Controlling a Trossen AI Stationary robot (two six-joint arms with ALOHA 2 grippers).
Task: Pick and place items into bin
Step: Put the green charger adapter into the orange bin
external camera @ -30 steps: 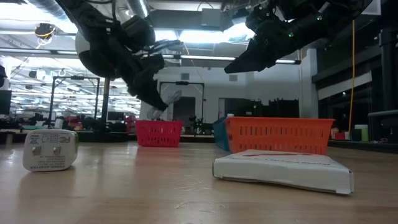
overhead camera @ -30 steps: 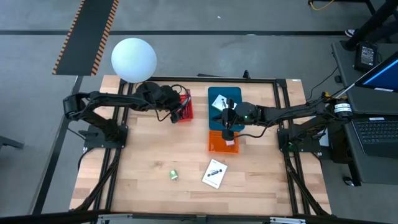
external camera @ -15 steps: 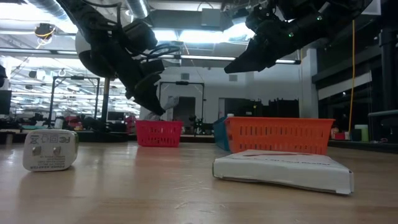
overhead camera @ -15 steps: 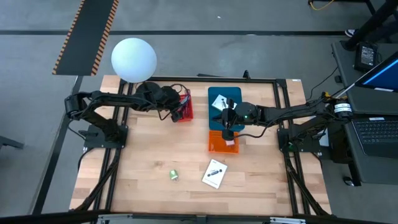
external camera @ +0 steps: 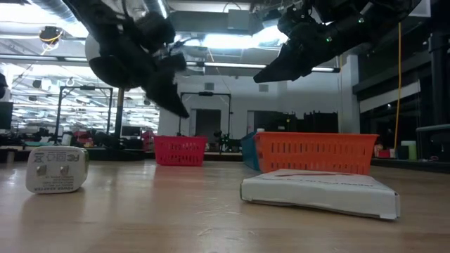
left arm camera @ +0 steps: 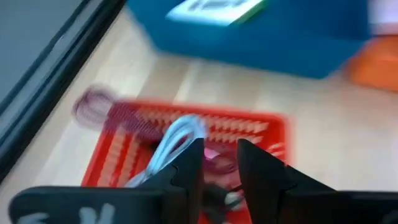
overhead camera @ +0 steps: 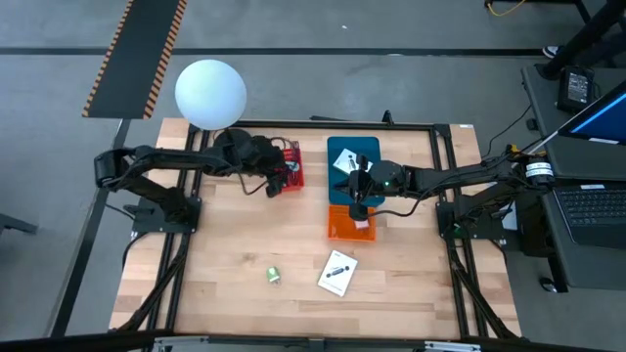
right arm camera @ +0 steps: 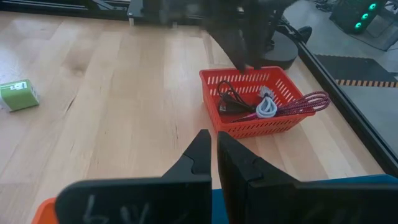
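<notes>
My left gripper (left arm camera: 219, 146) hangs open just above the red bin (left arm camera: 273, 127) at the table's far middle (overhead camera: 293, 171), with nothing between its fingers. In the bin lie a white cable (left arm camera: 177, 134), a black cable (right arm camera: 230, 98) and a maroon cable (right arm camera: 308, 102) whose loops hang over the rim. My right gripper (right arm camera: 213, 135) is shut and empty, above the blue bin (overhead camera: 367, 149) and orange bin (overhead camera: 342, 230). A green cube (overhead camera: 274, 276) and a white card box (overhead camera: 337, 273) lie on the near part of the table.
A white globe lamp (overhead camera: 210, 93) stands at the table's far left corner. A white card with green marks (left arm camera: 214, 9) lies in the blue bin. A white plug block (external camera: 56, 169) shows in the low view. Bare wood lies between the bins and the near edge.
My left gripper has let go of the white cable, which has dropped from its fingertips into the red bin. The gripper has barely moved. My right arm has kept still.
</notes>
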